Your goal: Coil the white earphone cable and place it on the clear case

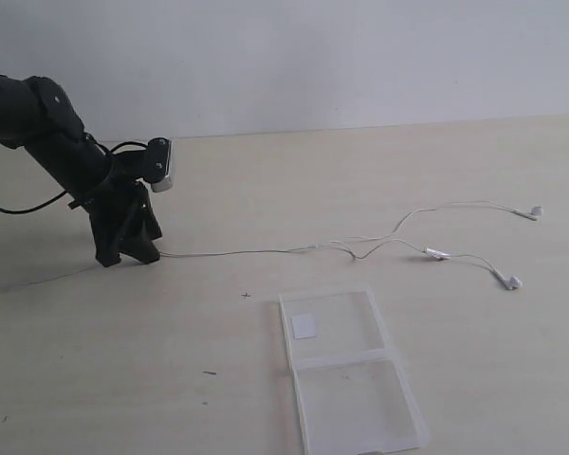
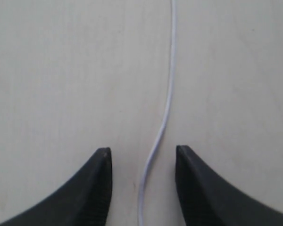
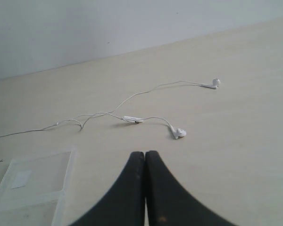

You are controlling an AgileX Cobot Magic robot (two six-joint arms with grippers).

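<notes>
Your left gripper (image 1: 128, 254) points tips-down at the table (image 1: 455, 152), jaws spread, with the earphone cable (image 1: 237, 252) running between them and clear of both. The cable stretches sideways, its earbuds (image 1: 536, 212) off to the right. The clear case (image 1: 356, 398) lies near it, its long axis front to back. Your right gripper (image 3: 145, 162) is pressed together, empty.

The left fingers (image 1: 140, 248) stand over the white earphone cable (image 1: 266, 250), lying uncoiled near the clear case (image 1: 360, 408).

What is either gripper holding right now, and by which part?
Nothing. The left gripper stands open astride the white earphone cable; the right gripper is shut and empty.
</notes>
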